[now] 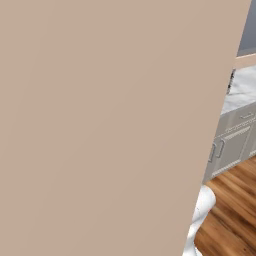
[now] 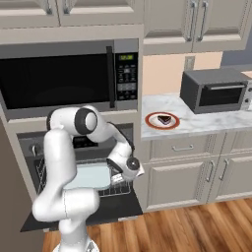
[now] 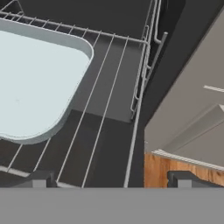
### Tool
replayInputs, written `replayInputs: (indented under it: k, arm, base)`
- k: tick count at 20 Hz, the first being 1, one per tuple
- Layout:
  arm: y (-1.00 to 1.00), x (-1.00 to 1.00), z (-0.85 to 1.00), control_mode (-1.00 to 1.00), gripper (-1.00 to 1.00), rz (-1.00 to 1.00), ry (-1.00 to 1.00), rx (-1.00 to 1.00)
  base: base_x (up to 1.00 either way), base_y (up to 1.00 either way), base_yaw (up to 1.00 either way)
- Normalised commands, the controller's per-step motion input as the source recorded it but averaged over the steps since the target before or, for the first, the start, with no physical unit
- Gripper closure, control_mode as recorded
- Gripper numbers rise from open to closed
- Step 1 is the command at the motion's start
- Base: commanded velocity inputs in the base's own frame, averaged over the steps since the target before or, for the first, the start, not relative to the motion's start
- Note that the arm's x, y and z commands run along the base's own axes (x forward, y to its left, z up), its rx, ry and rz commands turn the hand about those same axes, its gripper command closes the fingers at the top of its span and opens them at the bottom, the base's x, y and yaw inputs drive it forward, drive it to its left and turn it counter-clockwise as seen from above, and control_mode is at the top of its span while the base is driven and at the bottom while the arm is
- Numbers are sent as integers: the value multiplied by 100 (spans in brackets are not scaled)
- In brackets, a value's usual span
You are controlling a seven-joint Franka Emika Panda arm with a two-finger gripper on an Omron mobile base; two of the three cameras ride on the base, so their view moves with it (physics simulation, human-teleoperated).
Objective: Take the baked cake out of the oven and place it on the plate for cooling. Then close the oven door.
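Observation:
The baked cake (image 2: 164,119), a small dark-brown piece, lies on the round red-rimmed plate (image 2: 150,122) on the marble counter. The oven (image 2: 27,143) sits under the microwave with its door (image 2: 106,208) folded down flat. Its wire rack (image 2: 120,189) is pulled out and carries a pale rectangular tray (image 2: 93,176). My gripper (image 2: 125,174) hangs over the rack's right front corner, open and holding nothing. In the hand view the open gripper (image 3: 111,180) looks down on the tray (image 3: 35,83), the rack wires (image 3: 105,118) and the dark door (image 3: 183,48), with both fingertips (image 3: 41,178) apart.
A black-windowed microwave (image 2: 59,78) sits above the oven. A grey toaster oven (image 2: 214,91) stands on the counter right of the plate. Beige cabinets (image 2: 182,177) and wood floor (image 2: 197,226) lie to the right. A beige panel (image 1: 100,125) blocks most of the left base view.

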Motion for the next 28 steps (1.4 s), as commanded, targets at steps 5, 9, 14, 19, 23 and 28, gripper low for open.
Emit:
replayInputs:
  k: [5, 9, 14, 19, 23, 28]
  arm:
    - [6, 0, -32, -100, -100, 0, 0, 0]
    - [4, 0, -38, -100, -100, 0, -1, 0]
    - [5, 0, -39, -100, -100, -1, -4, 0]
    - [12, 0, -30, -100, -100, 0, -5, 0]
    - [3, 0, -27, -100, -100, 0, -3, 0]
    - [12, 1, -22, -100, -100, 0, -1, 0]
  base:
    - [0, 0, 0]
    - [0, 0, 0]
    - [0, 0, 0]
    - [0, 0, 0]
    - [0, 0, 0]
    - [0, 0, 0]
